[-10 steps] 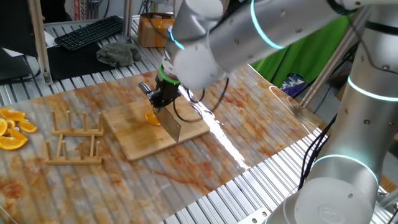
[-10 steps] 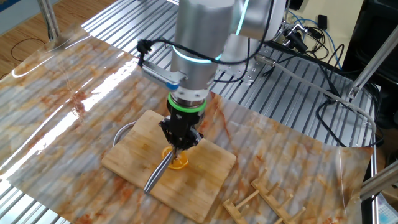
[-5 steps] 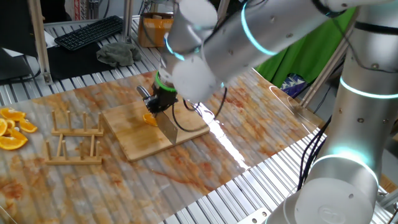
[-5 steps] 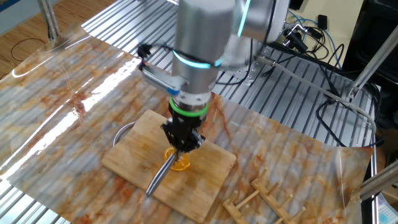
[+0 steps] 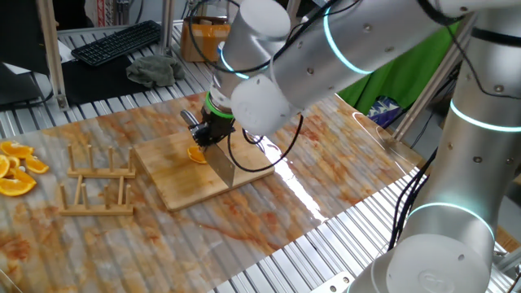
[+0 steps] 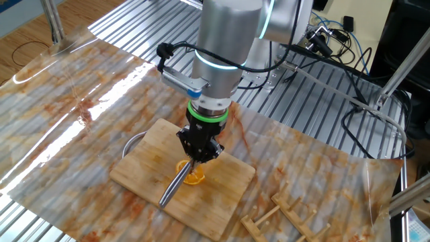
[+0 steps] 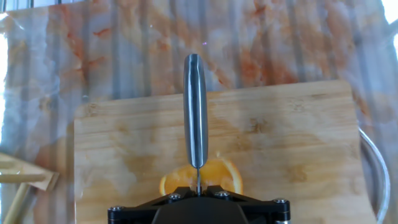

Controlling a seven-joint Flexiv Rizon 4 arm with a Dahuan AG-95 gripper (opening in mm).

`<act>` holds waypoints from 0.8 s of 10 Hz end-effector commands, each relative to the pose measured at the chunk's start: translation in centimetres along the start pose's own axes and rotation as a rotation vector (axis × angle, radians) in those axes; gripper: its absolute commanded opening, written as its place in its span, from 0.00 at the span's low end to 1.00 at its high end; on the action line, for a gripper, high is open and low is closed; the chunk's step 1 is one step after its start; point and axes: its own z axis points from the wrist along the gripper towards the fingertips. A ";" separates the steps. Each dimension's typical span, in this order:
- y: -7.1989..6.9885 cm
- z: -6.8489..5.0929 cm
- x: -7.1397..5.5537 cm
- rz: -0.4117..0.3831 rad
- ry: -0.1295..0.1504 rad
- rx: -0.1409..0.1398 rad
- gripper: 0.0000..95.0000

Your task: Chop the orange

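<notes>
Marbled orange-stained sheeting covers the table (image 6: 80, 87); on it lies a wooden cutting board (image 6: 144, 165), with a wooden rack (image 5: 98, 185) beside it and a heap of orange slices (image 5: 16, 169) well apart at the table's edge; the silver arm (image 6: 225, 47) reaches down over the board — its gripper (image 6: 199, 149) is clamped tight on a knife (image 7: 195, 112), blade edge down; the orange (image 7: 219, 175) sits on the board by the heel of the blade, toward the handle end.
</notes>
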 end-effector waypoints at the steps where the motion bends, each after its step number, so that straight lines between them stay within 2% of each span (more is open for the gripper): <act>1: 0.2 -0.1 -0.2 -0.001 0.009 -0.005 0.00; 5: 0.5 -1.7 -0.6 0.004 0.041 -0.004 0.00; 6: 0.5 -1.7 -0.7 0.004 0.039 -0.005 0.00; 8: 0.6 -2.0 -1.7 -0.011 0.034 -0.003 0.00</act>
